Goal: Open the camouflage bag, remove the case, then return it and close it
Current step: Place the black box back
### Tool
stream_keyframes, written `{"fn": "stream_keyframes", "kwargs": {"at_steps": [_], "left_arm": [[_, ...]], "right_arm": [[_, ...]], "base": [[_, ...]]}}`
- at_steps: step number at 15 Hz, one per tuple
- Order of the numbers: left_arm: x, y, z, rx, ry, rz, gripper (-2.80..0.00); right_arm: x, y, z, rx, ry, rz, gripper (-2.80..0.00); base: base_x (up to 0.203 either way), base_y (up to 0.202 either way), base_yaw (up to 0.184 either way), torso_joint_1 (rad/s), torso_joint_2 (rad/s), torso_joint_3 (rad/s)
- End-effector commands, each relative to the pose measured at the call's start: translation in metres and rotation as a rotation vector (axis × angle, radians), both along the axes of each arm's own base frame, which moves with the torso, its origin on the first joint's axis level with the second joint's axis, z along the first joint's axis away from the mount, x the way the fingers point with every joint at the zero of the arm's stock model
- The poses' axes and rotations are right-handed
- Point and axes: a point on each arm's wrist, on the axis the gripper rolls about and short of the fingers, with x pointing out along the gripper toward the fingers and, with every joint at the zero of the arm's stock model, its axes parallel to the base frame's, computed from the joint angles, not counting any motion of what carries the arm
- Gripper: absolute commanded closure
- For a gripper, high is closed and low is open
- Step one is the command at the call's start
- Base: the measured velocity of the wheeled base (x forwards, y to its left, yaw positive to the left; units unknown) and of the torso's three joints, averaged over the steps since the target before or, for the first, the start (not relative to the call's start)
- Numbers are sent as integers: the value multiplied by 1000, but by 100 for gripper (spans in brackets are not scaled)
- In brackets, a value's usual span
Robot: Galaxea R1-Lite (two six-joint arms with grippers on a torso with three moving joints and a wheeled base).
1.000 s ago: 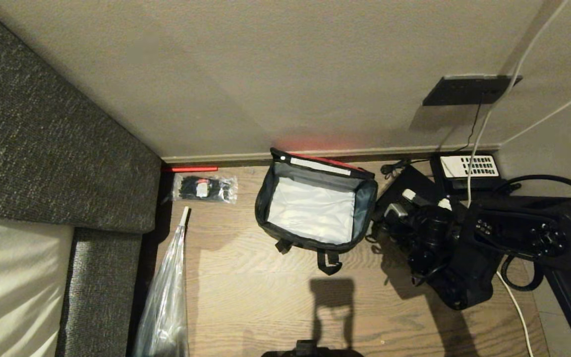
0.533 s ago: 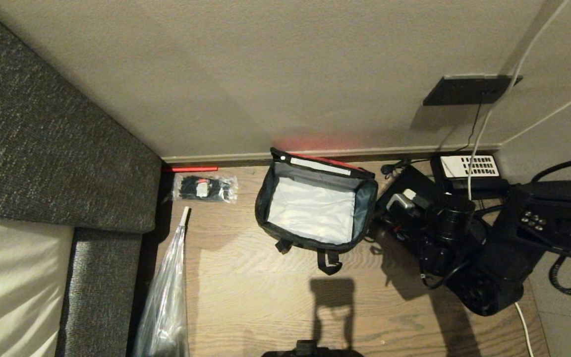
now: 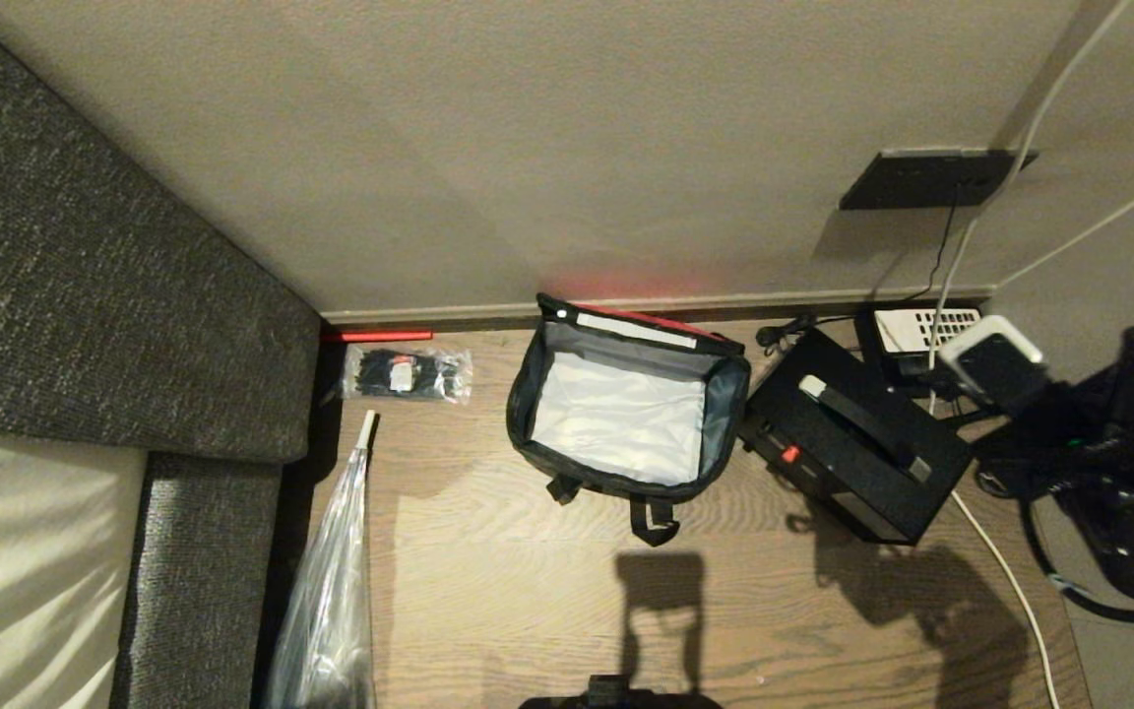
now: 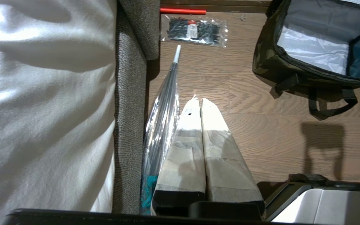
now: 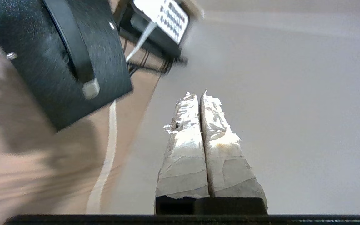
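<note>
Wood floor by the wall: camouflage bag [image 3: 626,423] is sitting open, case [image 3: 852,448] is lying just beside it to the right. Right gripper [image 5: 200,97] and left gripper [image 4: 197,103] are both hanging with jaws pressed together, empty

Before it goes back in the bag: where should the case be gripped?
By the raised strap handle running along the top of the case, from above with the right hand; the case lies flat on the floor beside the open bag.
</note>
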Motion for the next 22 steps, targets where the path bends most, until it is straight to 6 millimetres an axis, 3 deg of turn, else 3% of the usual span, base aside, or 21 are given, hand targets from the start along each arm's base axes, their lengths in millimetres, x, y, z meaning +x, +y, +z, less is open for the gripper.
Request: {"fn": "stream_keyframes", "kwargs": {"at_steps": [1, 3, 5, 7, 9, 12, 14, 17, 22], "left_arm": [[0, 0, -1, 0, 3, 1, 0], [0, 0, -1, 0, 3, 1, 0], [0, 0, -1, 0, 3, 1, 0], [0, 0, -1, 0, 3, 1, 0], [0, 0, -1, 0, 3, 1, 0], [0, 0, -1, 0, 3, 1, 0], [0, 0, -1, 0, 3, 1, 0], [0, 0, -1, 0, 3, 1, 0], [0, 0, -1, 0, 3, 1, 0]], "right_arm": [[-81, -34, 29, 196, -148, -28, 0], [-127, -55, 20, 296, -165, -31, 0], [-164, -70, -8, 476, -218, -53, 0], [-183, -73, -44, 667, -245, -6, 0], [-195, -70, -71, 768, -237, 181, 0], [-221, -67, -96, 819, -210, 323, 0], [-229, -65, -110, 848, -149, 351, 0], [-233, -65, -109, 841, -245, 399, 0], [-233, -65, -109, 855, -256, 399, 0]], "base": [[0, 0, 0, 0, 0, 0], [0, 0, 0, 0, 0, 0], [0, 0, 0, 0, 0, 0], [0, 0, 0, 0, 0, 0], [0, 0, 0, 0, 0, 0], [0, 0, 0, 0, 0, 0], [0, 0, 0, 0, 0, 0], [0, 0, 0, 0, 0, 0], [0, 0, 0, 0, 0, 0]]}}
